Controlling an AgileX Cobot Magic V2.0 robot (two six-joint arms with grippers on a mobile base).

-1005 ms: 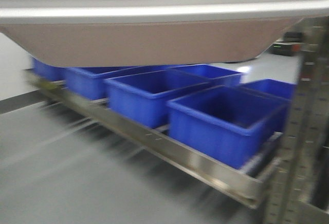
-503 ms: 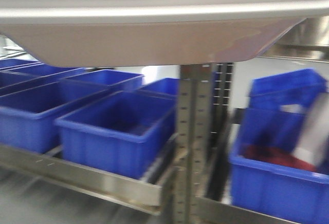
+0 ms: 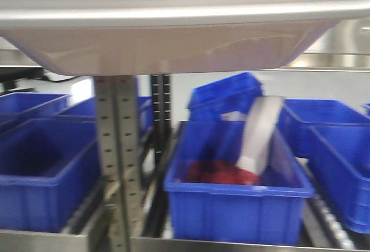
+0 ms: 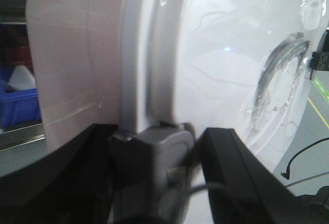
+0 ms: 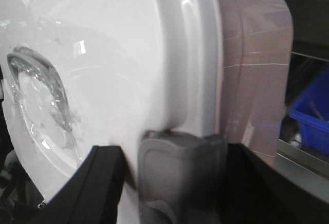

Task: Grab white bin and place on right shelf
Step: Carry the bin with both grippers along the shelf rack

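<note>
Left gripper (image 4: 157, 131) shows two black fingers (image 4: 56, 183) bracketing a grey clip (image 4: 154, 167) at the lid's edge, clenched on the bin (image 4: 77, 59). In the right wrist view the right gripper (image 5: 172, 149) grasps the matching grey clip (image 5: 180, 178) the same way. One bin, carried between the two arms, fills the top of the front view, in front of the rack and above its crates.

Its walls are translucent pinkish-white with rounded corners. The lid (image 4: 216, 64) is glossy pale grey-white with a broad rim and a curved clear ridge moulded into it; that ridge sits at the right of the left wrist view and at the left of the right wrist view.

Below it in the blurred front view, left of one perforated upright (image 3: 118, 165), three blue crates (image 3: 46, 171) seem to sit in a row. Right of the upright I count about four more. The nearest crate (image 3: 237, 211) holds something red (image 3: 217, 174) and a pale grey-white piece (image 3: 260, 130) leaning upright. Behind it one crate (image 3: 222, 96) lies tilted. A shiny rail of the shelf (image 3: 338, 60) shows at upper right, just under the bin's corner.
</note>
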